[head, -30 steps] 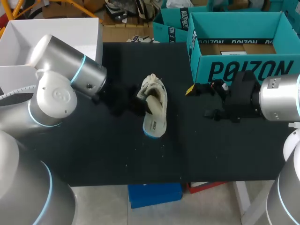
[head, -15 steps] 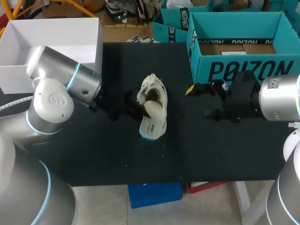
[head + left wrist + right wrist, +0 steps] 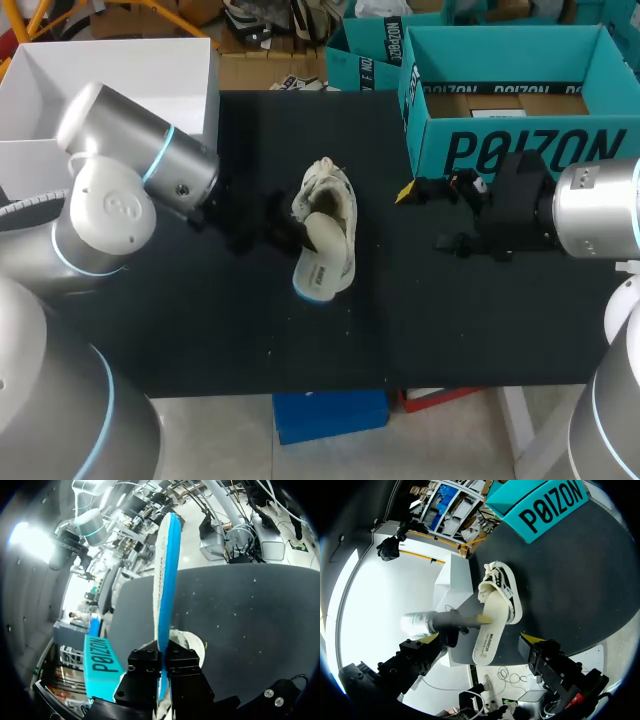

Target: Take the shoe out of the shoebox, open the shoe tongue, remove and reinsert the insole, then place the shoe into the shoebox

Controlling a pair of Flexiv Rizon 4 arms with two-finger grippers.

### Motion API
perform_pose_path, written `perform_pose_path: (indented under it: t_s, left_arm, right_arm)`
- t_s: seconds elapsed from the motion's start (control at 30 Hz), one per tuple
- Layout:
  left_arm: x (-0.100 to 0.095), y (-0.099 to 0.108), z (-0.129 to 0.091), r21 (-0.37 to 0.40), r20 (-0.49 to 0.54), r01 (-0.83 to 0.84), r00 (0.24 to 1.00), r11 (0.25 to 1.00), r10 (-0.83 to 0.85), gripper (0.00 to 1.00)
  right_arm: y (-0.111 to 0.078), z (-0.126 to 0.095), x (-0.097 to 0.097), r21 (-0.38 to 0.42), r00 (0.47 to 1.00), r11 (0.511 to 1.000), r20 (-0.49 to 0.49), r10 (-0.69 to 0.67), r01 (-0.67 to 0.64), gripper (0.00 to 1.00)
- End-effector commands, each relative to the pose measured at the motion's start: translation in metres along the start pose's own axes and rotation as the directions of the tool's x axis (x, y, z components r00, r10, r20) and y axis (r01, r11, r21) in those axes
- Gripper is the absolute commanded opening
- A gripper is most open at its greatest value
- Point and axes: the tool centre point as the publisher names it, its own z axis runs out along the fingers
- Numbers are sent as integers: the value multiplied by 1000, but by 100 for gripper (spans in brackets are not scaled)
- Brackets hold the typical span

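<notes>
Insole (image 3: 322, 265) is pinched edge-on by left gripper (image 3: 164, 656), its long axis roughly along the shoe (image 3: 328, 195); right gripper (image 3: 422, 217) sits spread, well apart.

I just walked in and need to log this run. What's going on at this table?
The left gripper is shut on a white insole with a blue underside. One end of the insole is at the opening of the shoe, which lies on the black table. The right gripper is open beside the teal shoebox, holding nothing. The shoe is out of the box, and the insole is not seated in it.
</notes>
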Motion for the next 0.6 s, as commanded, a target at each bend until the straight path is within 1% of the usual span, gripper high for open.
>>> perform_pose_path:
  t_s: [0.03, 0.13, 0.3, 0.43, 0.6]
  left_arm:
    - [0, -3, -6, 0, -22, -1, 1000, 1000, 1, 0]
    - [2, -5, -6, -1, -28, -9, 1000, 1000, 9, 0]
    - [5, -2, 4, 8, -38, -3, 999, 1000, 3, 0]
    - [3, 1, 11, 16, -41, -3, 999, 1000, 4, 0]
    - [-2, 3, 14, 19, -36, -8, 999, 1000, 8, 0]
  right_arm:
    - [0, 1, 0, 0, 1000, 1000, 0, 0, 0, 100]
    - [0, 1, 0, 0, 1000, 1000, 0, 0, 0, 100]
    - [0, 1, 0, 0, 1000, 1000, 0, 0, 0, 100]
    - [0, 1, 0, 0, 1000, 1000, 0, 0, 0, 100]
    - [0, 1, 0, 0, 1000, 1000, 0, 0, 0, 100]
